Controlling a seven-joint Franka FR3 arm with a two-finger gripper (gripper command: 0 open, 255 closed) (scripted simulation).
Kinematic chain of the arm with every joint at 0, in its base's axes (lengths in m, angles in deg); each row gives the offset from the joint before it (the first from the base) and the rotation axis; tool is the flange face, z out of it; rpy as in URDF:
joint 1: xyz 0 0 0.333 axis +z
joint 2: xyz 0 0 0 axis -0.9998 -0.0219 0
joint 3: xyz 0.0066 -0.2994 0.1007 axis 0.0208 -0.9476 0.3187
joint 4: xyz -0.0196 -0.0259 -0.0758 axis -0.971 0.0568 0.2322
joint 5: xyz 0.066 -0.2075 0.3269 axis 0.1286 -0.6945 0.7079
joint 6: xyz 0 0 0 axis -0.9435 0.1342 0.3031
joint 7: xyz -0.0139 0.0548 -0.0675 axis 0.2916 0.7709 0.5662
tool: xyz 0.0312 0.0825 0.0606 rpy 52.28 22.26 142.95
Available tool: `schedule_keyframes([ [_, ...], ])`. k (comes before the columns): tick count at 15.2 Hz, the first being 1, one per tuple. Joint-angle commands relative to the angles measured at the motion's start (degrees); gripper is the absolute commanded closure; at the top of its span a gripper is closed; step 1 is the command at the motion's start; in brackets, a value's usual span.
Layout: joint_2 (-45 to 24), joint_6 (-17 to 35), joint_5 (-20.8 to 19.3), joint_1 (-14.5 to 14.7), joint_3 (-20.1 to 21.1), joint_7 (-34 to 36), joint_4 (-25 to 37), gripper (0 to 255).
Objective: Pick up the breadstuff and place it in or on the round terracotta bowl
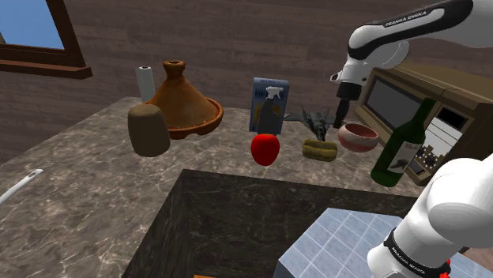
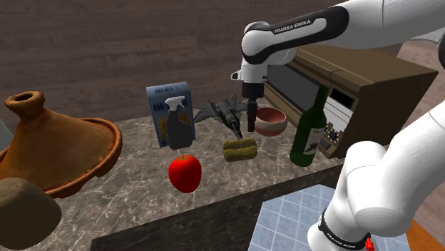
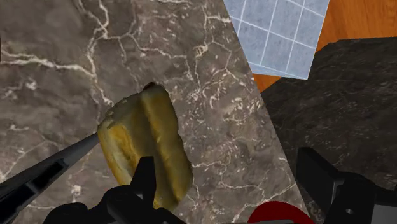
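- Bread roll (image 1: 320, 148) is lying on the marble counter (image 1: 79, 197), just beside the terracotta bowl (image 1: 358, 137), on the shoulder view's left of it.
- Black gripper (image 1: 340, 120) is hovering above both, fingers spread apart and clasping nothing.
- Red apple (image 1: 265, 148) is sitting nearer; a green wine bottle (image 1: 401, 150) is standing to the bowl's right.
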Motion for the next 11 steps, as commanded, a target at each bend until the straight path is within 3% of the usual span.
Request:
schedule_keyframes([
  [1,-5.7,1.2,2.6,0.8,-3.1,-5.9,2.2,0],
  [7,-25.0,0.2,13.9,0.8,-8.4,-23.4,11.7,0],
  [11,-24.9,3.1,14.5,1.0,-7.6,-23.6,8.8,0],
])
